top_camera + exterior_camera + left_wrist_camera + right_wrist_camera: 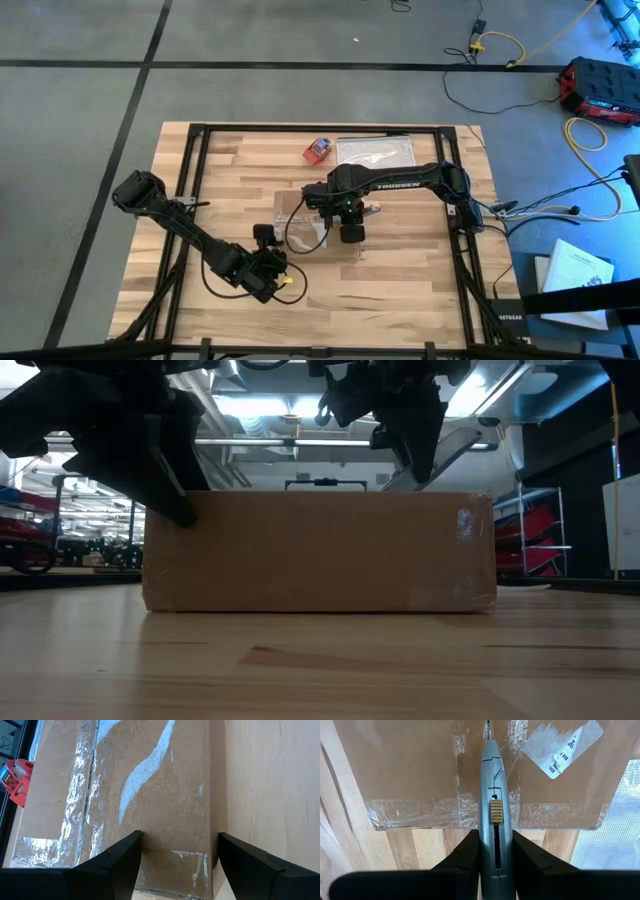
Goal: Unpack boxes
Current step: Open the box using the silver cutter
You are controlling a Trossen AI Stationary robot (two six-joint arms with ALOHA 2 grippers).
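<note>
Probably light and stiff, the box (420,765) is best steadied at its taped edge. Right gripper (495,851) clamps a knife (492,795); left gripper (177,857) gapes, empty.

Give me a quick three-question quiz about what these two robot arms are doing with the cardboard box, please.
1. True or false: the right gripper holds a grey utility knife.
2. Where does the knife tip point? A) the taped seam of the cardboard box B) the clear plastic bag C) the bare table
3. How do the left gripper fingers stand at the box?

Key
1. True.
2. A.
3. Open, one finger over the box's top and the other beyond its side edge, not clamped.
</note>
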